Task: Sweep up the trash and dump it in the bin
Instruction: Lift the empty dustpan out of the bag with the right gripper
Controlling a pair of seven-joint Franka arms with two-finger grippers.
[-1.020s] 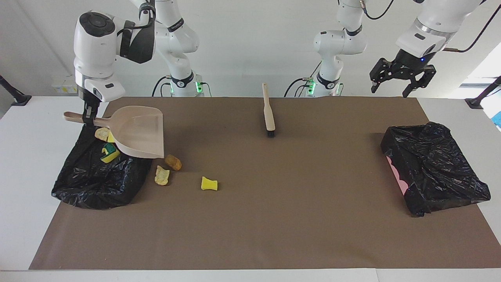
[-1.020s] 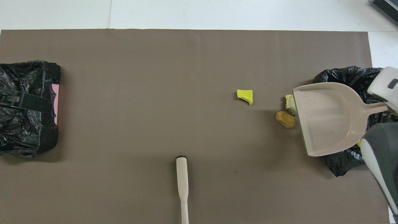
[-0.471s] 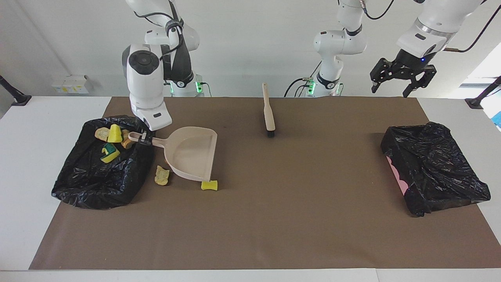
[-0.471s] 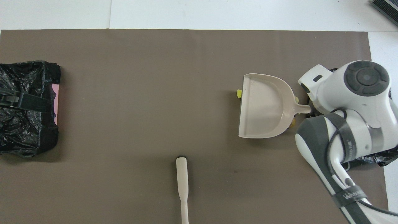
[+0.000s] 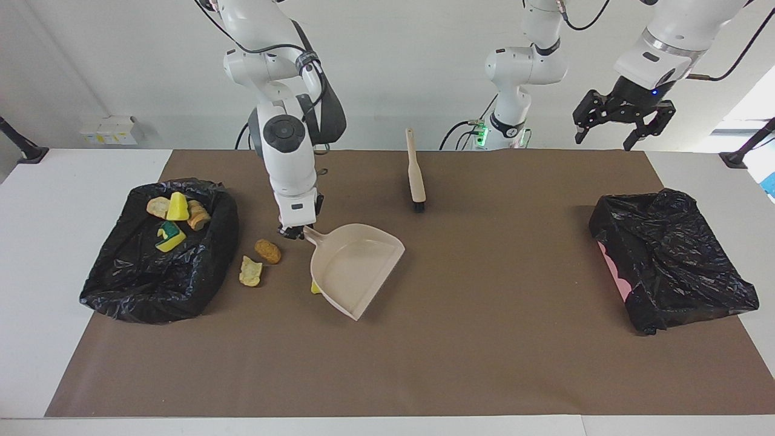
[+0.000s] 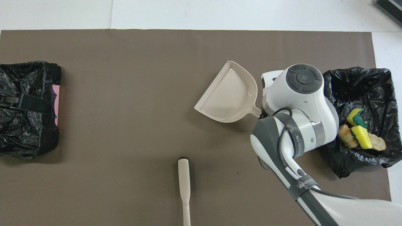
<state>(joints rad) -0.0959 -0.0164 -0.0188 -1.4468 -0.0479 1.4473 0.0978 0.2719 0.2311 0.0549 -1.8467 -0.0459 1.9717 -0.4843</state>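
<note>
Trash [image 5: 175, 219] is partly binned: four scraps lie in the black-lined bin [image 5: 121, 290], three remain on the worktop [image 5: 424, 363] beside the dustpan [image 5: 354, 266] clamped in the right gripper [image 5: 295, 231] (left gripper [image 5: 623, 124] waits with jaws spread wide).

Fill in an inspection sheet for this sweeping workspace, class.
Surface: brown mat on white table.
Job's things: four scraps in lined bin; three on the mat beside it, one mostly hidden by the dustpan.
Clutter: brush; second lined bin.
Grippers: right gripper shut on dustpan handle; left gripper raised, jaws open, waiting.
Cables: at arm bases.
Surroundings: white wall.
</note>
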